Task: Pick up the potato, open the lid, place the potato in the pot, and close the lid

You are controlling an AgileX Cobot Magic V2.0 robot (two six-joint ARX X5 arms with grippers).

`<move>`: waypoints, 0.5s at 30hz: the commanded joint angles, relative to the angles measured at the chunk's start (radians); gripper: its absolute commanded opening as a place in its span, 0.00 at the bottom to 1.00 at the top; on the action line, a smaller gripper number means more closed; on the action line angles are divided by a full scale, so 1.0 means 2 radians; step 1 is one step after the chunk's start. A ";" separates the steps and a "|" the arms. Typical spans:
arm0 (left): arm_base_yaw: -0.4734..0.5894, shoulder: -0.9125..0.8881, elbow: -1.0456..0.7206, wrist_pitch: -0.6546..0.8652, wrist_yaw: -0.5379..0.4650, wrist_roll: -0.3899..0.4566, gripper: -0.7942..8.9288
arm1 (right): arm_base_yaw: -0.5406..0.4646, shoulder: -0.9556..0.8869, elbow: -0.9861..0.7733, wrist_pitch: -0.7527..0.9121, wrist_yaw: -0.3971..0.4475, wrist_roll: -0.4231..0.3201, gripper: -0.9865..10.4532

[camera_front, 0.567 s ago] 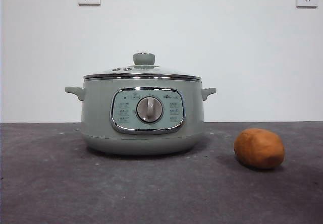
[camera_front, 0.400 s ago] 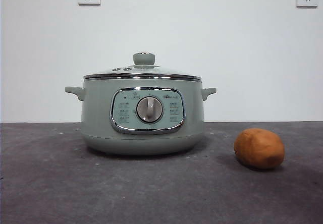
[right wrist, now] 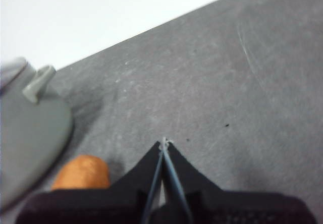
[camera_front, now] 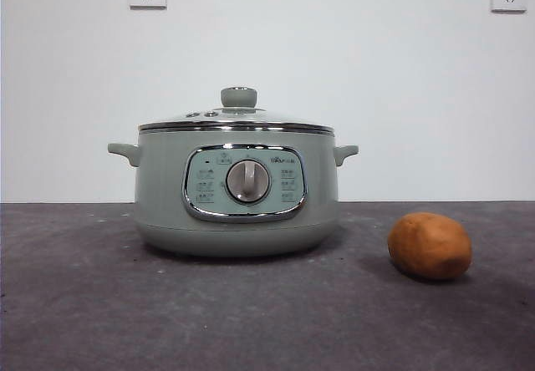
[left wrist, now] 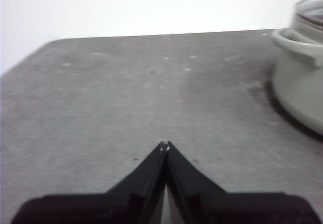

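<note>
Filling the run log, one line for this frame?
potato: on table | lid: on pot | left end effector: shut | right end effector: shut

Each hand, the left hand (left wrist: 165,144) and the right hand (right wrist: 163,141), is black, with two flat jaws ending in a thin point.

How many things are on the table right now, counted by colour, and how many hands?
Pale green: 2, the pot and the knob of the lid that sits on it
Orange-brown: 1, the potato
Black: 2, the left hand and the right hand, both shut
Total: 5
</note>
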 commanded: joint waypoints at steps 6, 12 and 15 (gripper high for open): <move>0.001 0.034 0.039 0.001 0.068 -0.045 0.08 | 0.000 0.044 0.104 -0.047 -0.003 0.076 0.08; 0.001 0.112 0.117 -0.008 0.112 -0.102 0.08 | 0.000 0.137 0.222 -0.124 -0.024 0.068 0.08; 0.001 0.162 0.161 -0.014 0.158 -0.104 0.08 | 0.000 0.196 0.280 -0.176 -0.047 0.047 0.09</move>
